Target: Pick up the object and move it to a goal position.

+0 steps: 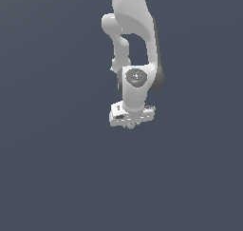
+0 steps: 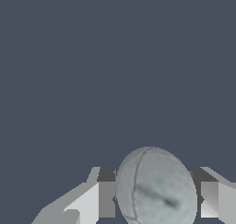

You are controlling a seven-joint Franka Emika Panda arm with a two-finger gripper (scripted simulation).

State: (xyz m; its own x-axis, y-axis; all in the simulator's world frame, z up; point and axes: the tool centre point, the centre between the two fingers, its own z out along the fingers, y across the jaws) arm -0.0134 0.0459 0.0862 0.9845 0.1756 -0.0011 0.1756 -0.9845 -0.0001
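Note:
The object (image 2: 156,191) is a pale grey-green matte sphere that looks large in the wrist view, where it sits between my two fingers (image 2: 107,200). The fingers stand close against its two sides. In the exterior view the sphere (image 1: 130,126) is a tiny pale ball just under the white hand. My gripper (image 1: 131,123) points downward and is shut on the sphere. In the exterior view the fingertips are mostly hidden behind the hand. No goal marker shows in either view.
The white arm (image 1: 130,30) comes down from the top of the exterior view. A flat, plain dark blue-grey surface (image 1: 57,168) lies all around, and no other objects show.

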